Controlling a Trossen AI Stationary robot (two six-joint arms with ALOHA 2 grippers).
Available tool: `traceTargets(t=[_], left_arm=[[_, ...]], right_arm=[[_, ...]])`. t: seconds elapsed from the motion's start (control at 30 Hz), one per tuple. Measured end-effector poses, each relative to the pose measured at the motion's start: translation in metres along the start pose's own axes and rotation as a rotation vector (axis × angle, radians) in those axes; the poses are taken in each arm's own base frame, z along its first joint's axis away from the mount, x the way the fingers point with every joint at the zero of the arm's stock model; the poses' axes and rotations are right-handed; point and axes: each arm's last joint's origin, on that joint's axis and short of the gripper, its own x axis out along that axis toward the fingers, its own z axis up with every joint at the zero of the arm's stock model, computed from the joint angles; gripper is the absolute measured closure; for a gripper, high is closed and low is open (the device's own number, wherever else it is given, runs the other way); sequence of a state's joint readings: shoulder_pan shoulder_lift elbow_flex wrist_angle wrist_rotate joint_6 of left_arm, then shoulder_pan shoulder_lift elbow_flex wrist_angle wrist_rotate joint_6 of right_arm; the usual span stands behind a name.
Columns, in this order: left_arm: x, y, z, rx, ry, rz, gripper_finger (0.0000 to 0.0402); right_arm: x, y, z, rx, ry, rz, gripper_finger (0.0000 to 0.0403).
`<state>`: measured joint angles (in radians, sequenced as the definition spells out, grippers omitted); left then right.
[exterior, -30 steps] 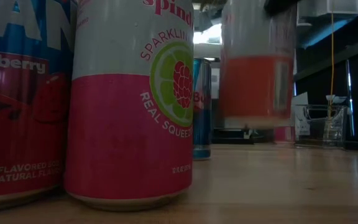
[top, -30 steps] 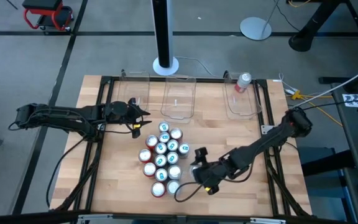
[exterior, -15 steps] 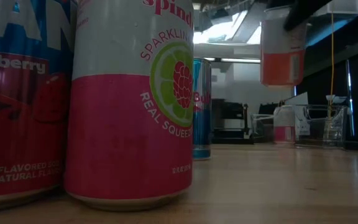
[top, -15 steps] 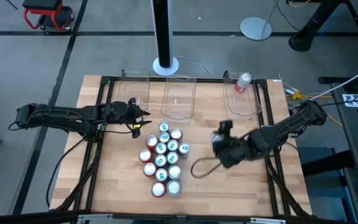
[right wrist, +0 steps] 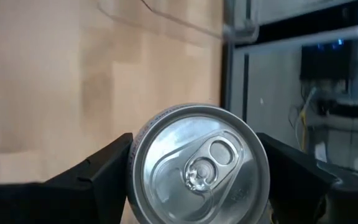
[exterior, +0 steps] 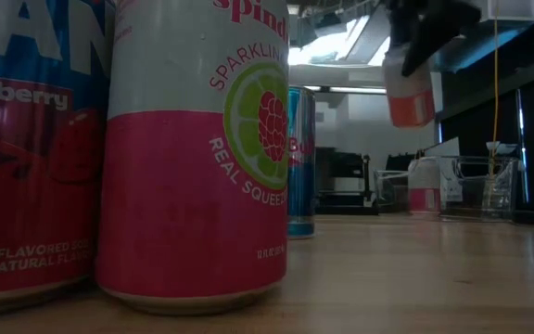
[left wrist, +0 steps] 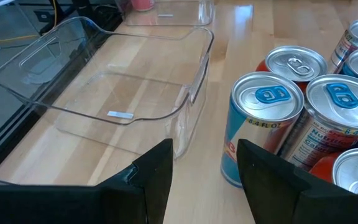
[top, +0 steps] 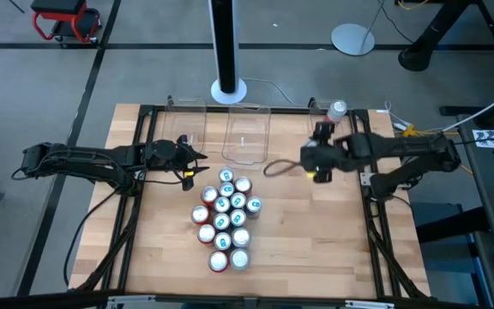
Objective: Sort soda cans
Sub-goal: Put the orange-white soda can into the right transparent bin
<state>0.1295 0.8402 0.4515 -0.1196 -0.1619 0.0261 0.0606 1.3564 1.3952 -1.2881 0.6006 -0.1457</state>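
Soda cans (top: 225, 219) mostly unsorted, one on its way.
From my seat, the left gripper (top: 197, 167) sat part-spread and empty at the cluster's left edge near the desk's middle; left bin (top: 183, 129) and middle bin (top: 245, 136) held nothing. The right gripper (top: 320, 153) pinched a pink-and-white can (right wrist: 199, 168) beside the right bin (top: 333, 142), which already held one can (top: 337, 110).

Three clear bins (top: 247, 137) — roughly sixteen soda cans (top: 222, 204)
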Motion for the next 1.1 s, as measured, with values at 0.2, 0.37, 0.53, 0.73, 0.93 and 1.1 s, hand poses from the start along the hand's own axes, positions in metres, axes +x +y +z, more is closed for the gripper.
traceTargets(t=[0.2,0.37,0.53,0.73,0.93,1.1], left_arm=[[0.0,0.0,0.0,0.002,0.0,0.0,0.0233],[0.0,0.0,0.0,0.003,0.0,0.0,0.0233],[0.0,0.0,0.0,0.007,0.001,0.0,0.0233],[0.0,0.0,0.0,0.007,0.0,0.0,0.0233],[0.0,0.0,0.0,0.007,0.001,0.0,0.0233],[0.0,0.0,0.0,0.006,0.001,0.0,0.0233]], right_arm=[[0.021,-0.031,-0.008,0.017,0.082,-0.032,0.0111],[0.044,-0.05,-0.019,0.044,0.145,-0.034,0.0111],[0.07,-0.068,-0.03,0.072,0.139,-0.017,0.0111],[0.096,-0.089,-0.045,0.126,0.096,0.018,0.0111],[0.112,-0.102,-0.063,0.179,0.126,0.006,0.0111],[0.13,-0.107,-0.073,0.215,0.062,0.006,0.0111]])
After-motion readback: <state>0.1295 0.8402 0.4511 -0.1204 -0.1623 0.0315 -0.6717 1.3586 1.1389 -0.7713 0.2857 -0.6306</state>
